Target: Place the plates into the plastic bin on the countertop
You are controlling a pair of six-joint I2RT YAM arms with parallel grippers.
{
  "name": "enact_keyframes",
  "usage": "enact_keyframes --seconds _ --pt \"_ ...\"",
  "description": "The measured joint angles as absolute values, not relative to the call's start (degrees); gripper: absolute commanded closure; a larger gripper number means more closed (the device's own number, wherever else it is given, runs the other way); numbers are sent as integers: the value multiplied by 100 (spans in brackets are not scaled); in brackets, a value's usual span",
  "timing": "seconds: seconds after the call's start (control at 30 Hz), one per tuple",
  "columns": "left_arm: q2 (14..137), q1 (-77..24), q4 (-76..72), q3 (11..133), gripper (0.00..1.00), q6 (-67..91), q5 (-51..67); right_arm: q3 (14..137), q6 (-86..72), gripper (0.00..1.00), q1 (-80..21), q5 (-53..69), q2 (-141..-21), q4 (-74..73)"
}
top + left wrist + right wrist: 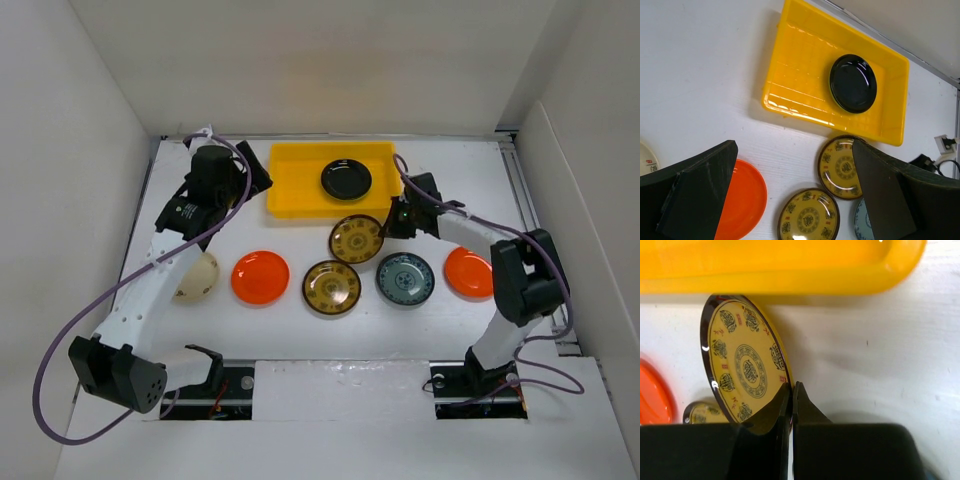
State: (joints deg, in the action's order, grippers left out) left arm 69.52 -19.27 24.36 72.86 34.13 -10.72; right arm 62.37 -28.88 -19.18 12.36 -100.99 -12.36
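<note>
Grip looks thin: the right gripper (pixel 791 392) pinches only the rim of a brown-gold plate (pixel 742 362), tilted up just beside the plastic bin (pixel 790 277). Lifting over the raised wall could knock it loose onto the countertop (pixel 865 350). The left gripper (pixel 794 165) hangs wide open, empty.

I see a glossy yellow plastic bin (pixel 795 65), smooth shiny black plate (pixel 853 83), glazed patterned plate (pixel 742 362) with glare spots, matt white bench (pixel 695 65), matt black left hand (pixel 794 149).
</note>
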Motion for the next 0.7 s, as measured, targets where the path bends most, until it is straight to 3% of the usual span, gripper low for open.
enact_keyframes --seconds 0.4,0.5,0.7 --pt "6952 -1297 2685 7273 0 3765 -1225 6364 -2873 100 -2185 803 -8235 -2375" --pt "6943 -1291 2598 7083 0 3839 -1201 6949 -2869 100 -2143 775 -8525 -2510" --pt "6805 -1308 2674 6182 0 3909 -1070 9017 -2873 100 -1739 812 -10245 -2517"
